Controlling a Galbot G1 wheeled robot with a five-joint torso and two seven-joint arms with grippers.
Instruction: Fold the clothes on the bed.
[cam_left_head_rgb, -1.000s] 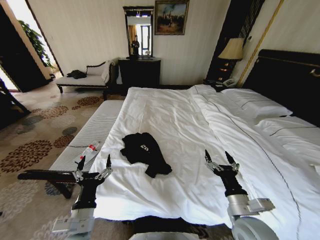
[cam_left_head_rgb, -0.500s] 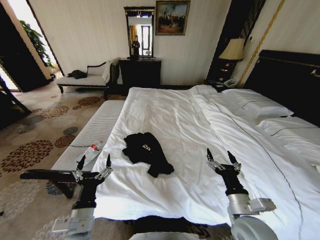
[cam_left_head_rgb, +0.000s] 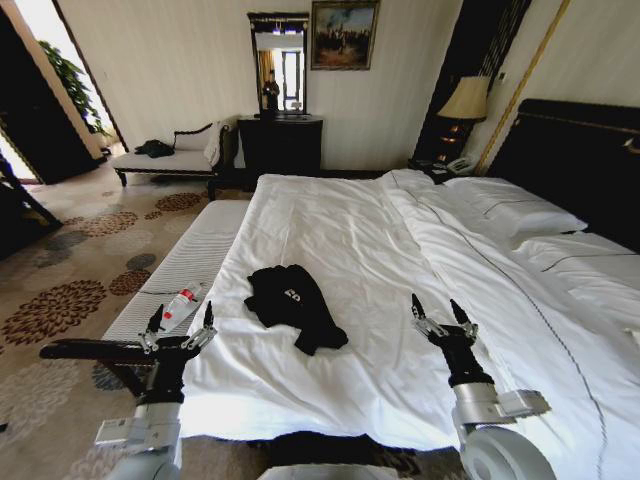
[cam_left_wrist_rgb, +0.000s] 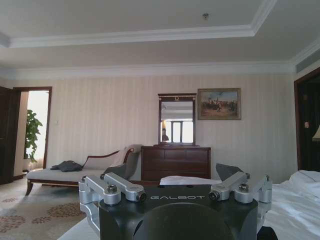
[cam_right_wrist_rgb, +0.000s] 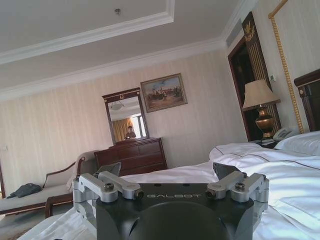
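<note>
- Since a moment ago, the left gripper (cam_left_head_rgb: 180, 318) has slid outward toward the bed's left edge, by the striped bench (cam_left_head_rgb: 180, 270); the right gripper (cam_left_head_rgb: 440, 313) has hardly shifted.
- Crumpled in a dark heap, the black T-shirt (cam_left_head_rgb: 295, 303) lies on the white duvet (cam_left_head_rgb: 350, 250) in the near-left part of the bed (cam_left_head_rgb: 560, 160), well short of the pillows (cam_left_head_rgb: 510, 215) and ahead of both grippers.
- Neither gripper touches the shirt. They stand well apart with the shirt ahead between them, which looks like a spread ready stance for taking it from two sides.
- Left gripper: fingers spread wide, holding nothing, tips pointing forward and up; the arm reaches up from the near edge, over the bed's left edge.
- Right gripper: also spread and empty, tips pointing forward and up, poised over the duvet on the near side of the bed, to the right of the shirt.
- From each wrist camera the finger pairs (cam_left_wrist_rgb: 120, 186) (cam_right_wrist_rgb: 107, 187) stand parted with nothing between them, aimed across the room toward the dresser (cam_left_wrist_rgb: 175, 161).
- A small bottle (cam_left_head_rgb: 180, 303) lies on the bench just beyond the left gripper.
- Folding has not begun: the shirt would first need spreading flat.
</note>
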